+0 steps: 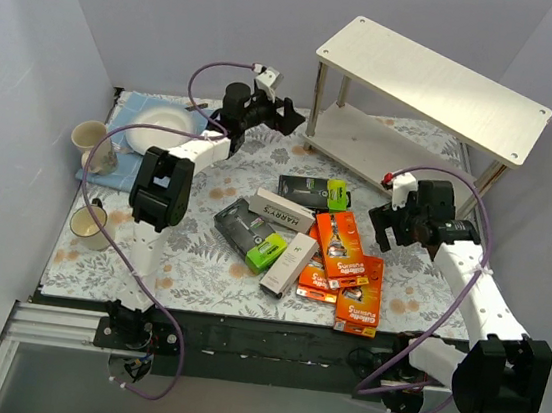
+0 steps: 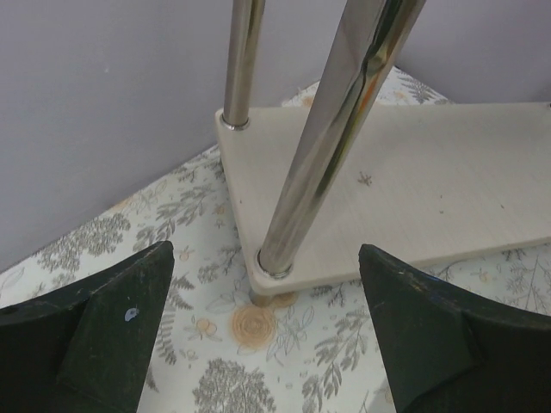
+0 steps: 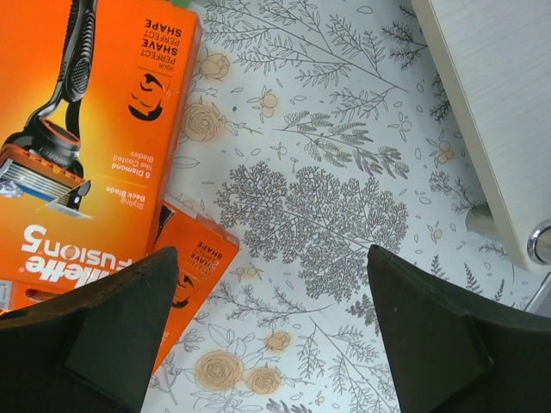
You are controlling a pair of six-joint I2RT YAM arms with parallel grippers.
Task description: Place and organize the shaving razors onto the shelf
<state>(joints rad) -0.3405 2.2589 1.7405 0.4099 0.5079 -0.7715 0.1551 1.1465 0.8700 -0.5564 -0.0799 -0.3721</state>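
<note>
The shaving razors lie in a loose pile mid-table: orange boxes (image 1: 337,239) (image 1: 359,295), a black box with a lime-green end (image 1: 313,189), a grey one (image 1: 243,225) and a white Harry's box (image 1: 284,211). The shelf (image 1: 433,80) stands at the back right with both boards bare. My left gripper (image 1: 285,117) hangs open and holds nothing, just left of the shelf's front-left leg (image 2: 336,138) and lower board (image 2: 413,172). My right gripper (image 1: 394,231) is open over the floral cloth, right of the orange boxes (image 3: 86,129) (image 3: 194,267). The shelf's board corner (image 3: 491,103) shows at the right.
Two mugs (image 1: 92,144) (image 1: 90,224) and a white plate (image 1: 164,130) on a blue cloth (image 1: 132,108) sit at the left. Pale walls close in the left, back and right. The shelf's thin metal legs stand near my left gripper (image 2: 267,327).
</note>
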